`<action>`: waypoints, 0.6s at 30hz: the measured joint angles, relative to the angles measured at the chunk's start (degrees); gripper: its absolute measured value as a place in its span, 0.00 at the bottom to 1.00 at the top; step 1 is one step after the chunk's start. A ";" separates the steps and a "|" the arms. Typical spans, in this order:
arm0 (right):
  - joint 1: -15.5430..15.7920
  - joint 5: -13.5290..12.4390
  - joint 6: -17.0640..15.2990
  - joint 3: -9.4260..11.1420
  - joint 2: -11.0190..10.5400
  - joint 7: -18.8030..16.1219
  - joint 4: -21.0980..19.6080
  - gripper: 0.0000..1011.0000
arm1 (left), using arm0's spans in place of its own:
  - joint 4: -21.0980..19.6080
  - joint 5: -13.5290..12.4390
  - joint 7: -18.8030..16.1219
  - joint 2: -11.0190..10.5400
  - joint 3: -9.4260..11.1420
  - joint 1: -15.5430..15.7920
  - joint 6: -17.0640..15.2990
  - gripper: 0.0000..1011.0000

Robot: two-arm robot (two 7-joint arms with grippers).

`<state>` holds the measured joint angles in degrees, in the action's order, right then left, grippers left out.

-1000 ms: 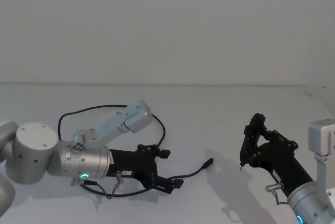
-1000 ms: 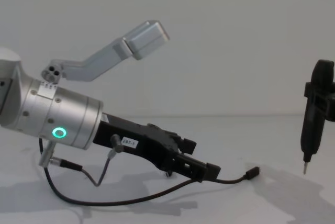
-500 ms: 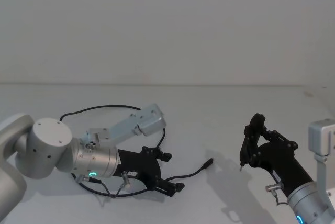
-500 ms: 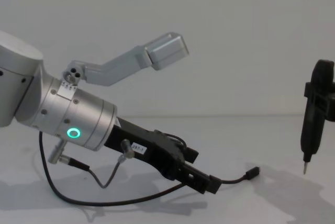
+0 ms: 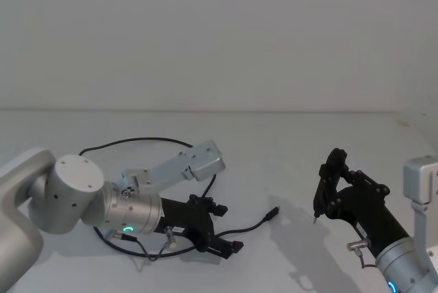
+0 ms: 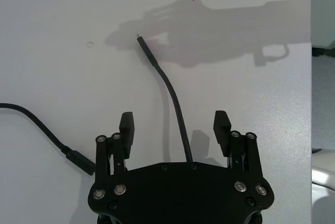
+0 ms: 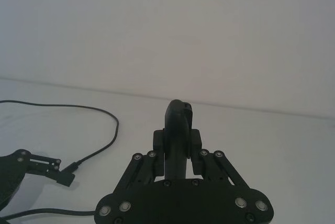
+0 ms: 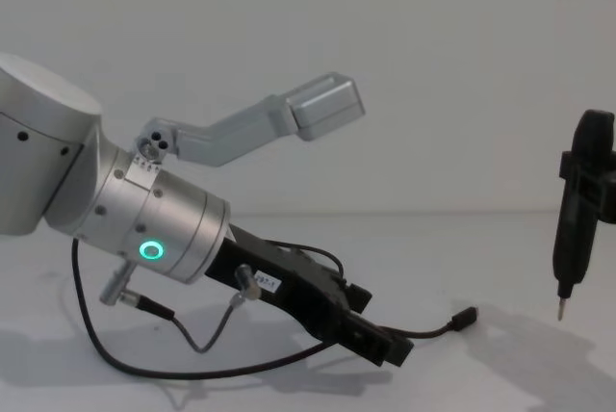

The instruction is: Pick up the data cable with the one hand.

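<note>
A bare white tabletop (image 5: 287, 142) runs back to a plain white wall. In the head view the left gripper (image 5: 228, 227) sits low at about 7 o'clock on the table, jaws spread wide and tilted down toward the surface. The data cable (image 5: 137, 140) loops around that arm's wrist from the 9 o'clock side and passes between the open jaws; its plug (image 5: 273, 212) lies at 2 o'clock from the fingertips. From the left wrist, the cable (image 6: 166, 80) runs up the middle of the gap, touching neither finger. The right gripper (image 5: 327, 187) is parked at 4 o'clock, closed on a black pen-like tool (image 8: 576, 210). This looks like the final approach before the grasp. The next move calls for settling the last bit downward and closing squarely on the cable.
</note>
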<state>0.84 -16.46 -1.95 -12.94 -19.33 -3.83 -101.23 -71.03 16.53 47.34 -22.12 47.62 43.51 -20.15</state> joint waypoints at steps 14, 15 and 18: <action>0.00 0.00 0.00 0.00 0.00 0.00 0.00 0.28 | 0.12 -0.21 -0.42 0.25 0.49 0.25 -0.61 0.54; 0.00 0.00 0.00 0.00 0.00 0.00 0.00 0.28 | 0.13 -0.22 -0.45 0.27 0.51 0.26 -0.65 0.51; 0.00 0.00 0.00 0.00 0.00 0.00 0.00 0.28 | 0.15 -0.24 -0.49 0.28 0.56 0.27 -0.70 0.42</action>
<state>0.84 -16.46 -1.95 -12.94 -19.34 -3.83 -101.23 -70.88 16.30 46.85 -21.84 48.17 43.78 -20.86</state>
